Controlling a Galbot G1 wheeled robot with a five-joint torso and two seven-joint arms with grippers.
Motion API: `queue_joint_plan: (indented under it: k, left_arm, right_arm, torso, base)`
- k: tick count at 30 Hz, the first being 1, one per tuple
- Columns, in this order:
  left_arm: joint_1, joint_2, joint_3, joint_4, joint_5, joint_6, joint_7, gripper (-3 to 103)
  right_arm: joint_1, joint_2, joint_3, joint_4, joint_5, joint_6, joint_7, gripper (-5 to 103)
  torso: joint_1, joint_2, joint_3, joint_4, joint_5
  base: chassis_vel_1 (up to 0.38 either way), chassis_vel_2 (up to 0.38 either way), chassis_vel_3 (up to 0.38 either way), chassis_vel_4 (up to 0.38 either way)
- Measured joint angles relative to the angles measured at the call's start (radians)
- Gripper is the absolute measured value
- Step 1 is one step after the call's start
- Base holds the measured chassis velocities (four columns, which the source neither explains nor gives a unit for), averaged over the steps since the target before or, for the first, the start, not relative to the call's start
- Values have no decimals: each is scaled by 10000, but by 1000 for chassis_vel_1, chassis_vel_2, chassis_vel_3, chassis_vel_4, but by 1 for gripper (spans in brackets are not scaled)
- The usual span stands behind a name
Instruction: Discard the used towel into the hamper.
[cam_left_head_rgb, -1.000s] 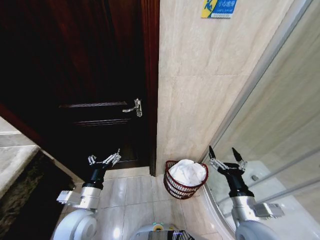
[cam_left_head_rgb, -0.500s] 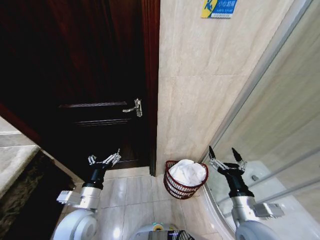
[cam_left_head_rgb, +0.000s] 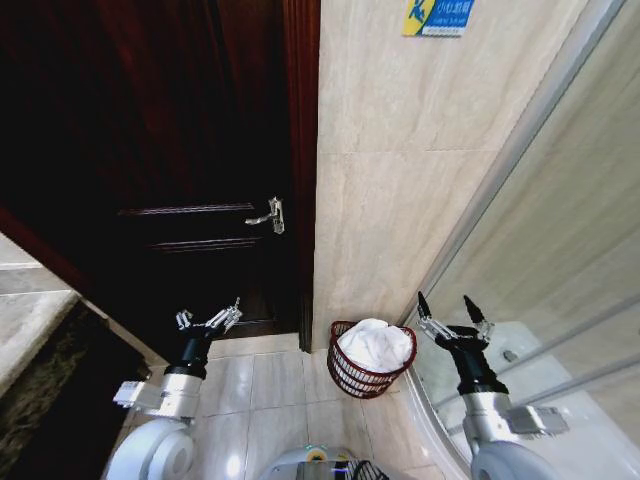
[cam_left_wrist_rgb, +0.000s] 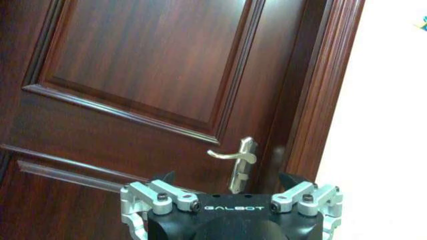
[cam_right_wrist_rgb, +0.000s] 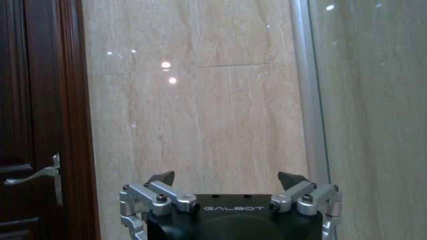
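Observation:
A crumpled white towel lies inside the hamper, a dark red wire basket on the floor in the corner by the tiled wall. To the right of the hamper, my right gripper is raised with its fingers spread open and holding nothing. My left gripper is held up left of the hamper, in front of the door, open and empty too.
A dark wooden door with a metal lever handle stands at the left. A beige tiled wall rises behind the hamper. A glass shower screen runs along the right.

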Motion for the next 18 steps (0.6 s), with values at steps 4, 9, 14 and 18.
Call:
queue_joint_plan:
  k: [4, 9, 14, 18]
  left_arm:
    - [0, 0, 0, 0, 0, 0, 0, 100]
    - [0, 0, 0, 0, 0, 0, 0, 100]
    - [0, 0, 0, 0, 0, 0, 0, 100]
    - [0, 0, 0, 0, -1, 0, 0, 100]
  right_arm:
    - [0, 0, 0, 0, 0, 0, -1, 100]
    - [0, 0, 1, 0, 0, 1, -4, 100]
    - [0, 0, 1, 0, 0, 2, -4, 100]
    - [1, 0, 0, 0, 0, 2, -4, 100]
  torso:
    - [0, 0, 0, 0, 0]
    - [0, 0, 0, 0, 0]
    - [0, 0, 0, 0, 0]
    - [0, 0, 0, 0, 0]
  base:
    - [0, 0, 0, 0]
    - [0, 0, 0, 0]
    - [0, 0, 0, 0]
    - [0, 0, 0, 0]
